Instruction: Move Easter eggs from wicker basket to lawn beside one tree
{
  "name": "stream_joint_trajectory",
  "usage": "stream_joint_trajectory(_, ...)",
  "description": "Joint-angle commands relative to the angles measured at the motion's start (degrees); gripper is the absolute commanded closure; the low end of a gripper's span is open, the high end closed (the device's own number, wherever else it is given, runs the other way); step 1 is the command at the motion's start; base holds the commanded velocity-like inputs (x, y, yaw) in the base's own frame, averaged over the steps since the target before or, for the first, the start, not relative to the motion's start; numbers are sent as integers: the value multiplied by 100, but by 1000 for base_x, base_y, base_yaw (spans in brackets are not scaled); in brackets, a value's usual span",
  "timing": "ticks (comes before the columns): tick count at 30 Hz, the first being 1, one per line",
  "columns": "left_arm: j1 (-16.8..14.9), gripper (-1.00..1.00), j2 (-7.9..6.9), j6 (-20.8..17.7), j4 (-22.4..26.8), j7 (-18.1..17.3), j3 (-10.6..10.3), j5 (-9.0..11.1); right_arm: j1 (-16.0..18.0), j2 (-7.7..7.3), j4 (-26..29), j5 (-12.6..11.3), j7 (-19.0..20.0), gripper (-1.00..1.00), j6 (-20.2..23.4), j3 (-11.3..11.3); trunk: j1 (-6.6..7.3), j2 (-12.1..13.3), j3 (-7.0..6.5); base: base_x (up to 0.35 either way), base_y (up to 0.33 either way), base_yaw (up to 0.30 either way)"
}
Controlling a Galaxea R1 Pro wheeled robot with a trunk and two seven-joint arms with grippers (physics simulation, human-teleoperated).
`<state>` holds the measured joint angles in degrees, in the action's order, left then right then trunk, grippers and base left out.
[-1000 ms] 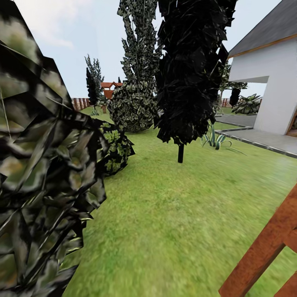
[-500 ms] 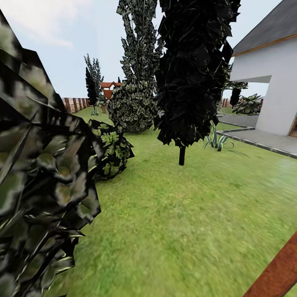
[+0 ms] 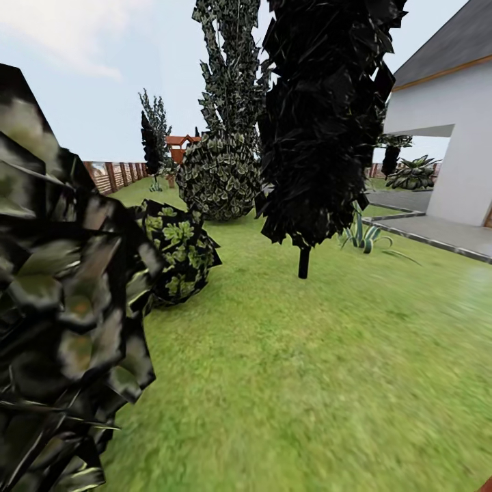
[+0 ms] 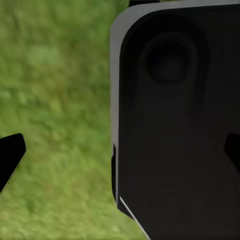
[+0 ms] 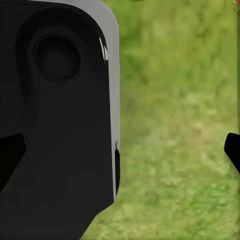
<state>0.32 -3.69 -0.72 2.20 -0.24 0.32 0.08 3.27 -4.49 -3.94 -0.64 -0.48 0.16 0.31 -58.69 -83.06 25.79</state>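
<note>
Head view: lawn (image 3: 307, 383) is stretching ahead w/ an all-black tree (image 3: 324, 116) standing mid-frame, a dark leafy bush (image 3: 55, 307) crowding the left edge, a round shrub (image 3: 219, 174) sitting farther back. White house (image 3: 444, 123) is showing at right, fence (image 3: 113, 174) at far left.

L wrist view: left gripper (image 4: 120, 155) is hanging over grass beside a black robot part (image 4: 175, 125); fingers (image 4: 10, 157) are standing wide, nothing between.

R wrist view: right gripper (image 5: 120, 150) is likewise over grass, fingers (image 5: 232, 150) wide, empty.

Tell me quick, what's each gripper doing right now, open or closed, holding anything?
Left gripper: open, nothing between its fingertips.
Right gripper: open, holding nothing.
</note>
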Motion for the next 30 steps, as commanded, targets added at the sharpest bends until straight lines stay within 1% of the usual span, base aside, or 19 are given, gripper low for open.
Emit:
stream_joint_trajectory(1, 3, -100, 0, -8, 14, -2, 3, 1, 7, 0, -11, -6, -5, -100, 2, 4, -3, -2, 5, 334, 0, 0)
stream_joint_trajectory(30, 3, -100, 0, -8, 16, -2, 3, 1, 7, 0, -11, 2, -6, -100, 6, 13, -3, -2, 5, 334, 0, 0)
